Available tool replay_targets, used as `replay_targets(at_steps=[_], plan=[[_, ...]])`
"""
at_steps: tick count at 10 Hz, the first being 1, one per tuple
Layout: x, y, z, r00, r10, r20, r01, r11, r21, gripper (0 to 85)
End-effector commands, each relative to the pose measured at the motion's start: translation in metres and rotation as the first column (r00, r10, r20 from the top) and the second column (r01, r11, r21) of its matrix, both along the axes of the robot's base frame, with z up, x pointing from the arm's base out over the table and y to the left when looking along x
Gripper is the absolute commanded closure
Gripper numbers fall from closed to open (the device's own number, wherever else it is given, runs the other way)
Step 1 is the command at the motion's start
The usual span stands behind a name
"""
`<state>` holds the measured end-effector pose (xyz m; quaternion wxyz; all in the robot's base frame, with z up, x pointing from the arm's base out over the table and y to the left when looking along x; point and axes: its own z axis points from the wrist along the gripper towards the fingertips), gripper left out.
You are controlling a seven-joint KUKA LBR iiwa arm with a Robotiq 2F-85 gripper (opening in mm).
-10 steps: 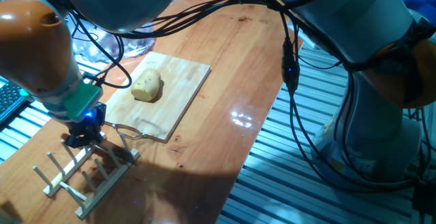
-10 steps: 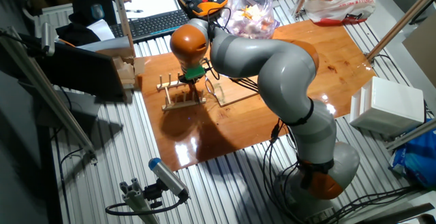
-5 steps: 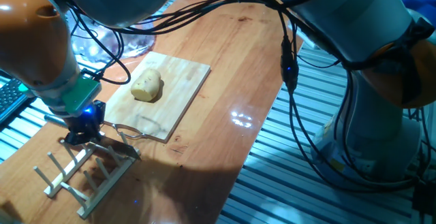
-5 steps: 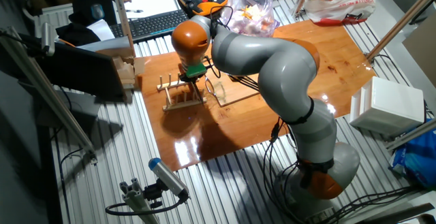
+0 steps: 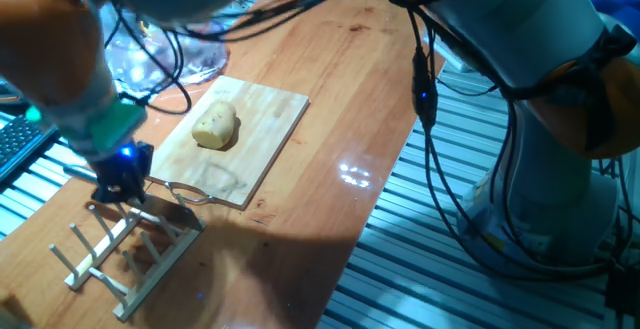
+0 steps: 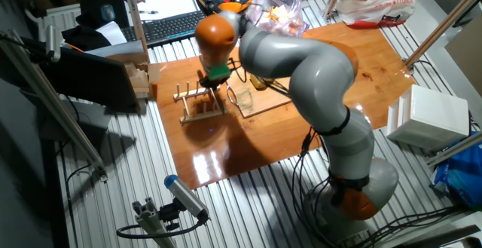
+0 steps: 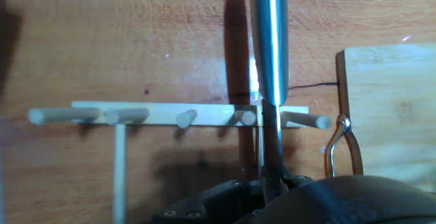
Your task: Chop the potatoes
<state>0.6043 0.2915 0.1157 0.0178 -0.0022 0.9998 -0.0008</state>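
Potato (image 5: 215,126): on cutting board (image 5: 260,129), long axis toward the board's far corner. Tool (image 5: 120,184): over wooden rack (image 5: 125,254), apparently clamped on a knife (image 7: 270,40); since earlier, lifted slightly.

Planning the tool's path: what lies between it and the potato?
In one fixed view, bare cutting board and its wire handle separate tool from potato.

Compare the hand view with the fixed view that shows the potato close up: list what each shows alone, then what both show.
Only the hand view shows up close the shiny metal handle running out from the gripper, whose jaws are hidden. Only the fixed view shows the potato lying on the cutting board. Both show the wooden peg rack, the board's wire handle and the wooden table.
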Motion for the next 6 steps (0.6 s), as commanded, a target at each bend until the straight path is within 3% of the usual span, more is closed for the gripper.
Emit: replay_targets(at_steps=[1, 2, 4, 6], plan=[[-0.0028, -0.002, 0.022, 1.0, -0.01, -0.016, 0.011, 0.998, 0.059, 85.0], [-0.008, -0.005, 0.042, 0.999, -0.021, -0.035, 0.024, 0.997, 0.069, 85.0], [-0.0239, -0.014, 0.077, 0.999, -0.043, -0.027, 0.045, 0.997, 0.062, 85.0], [-0.0345, -0.032, 0.101, 0.997, -0.074, -0.029, 0.076, 0.994, 0.076, 85.0]])
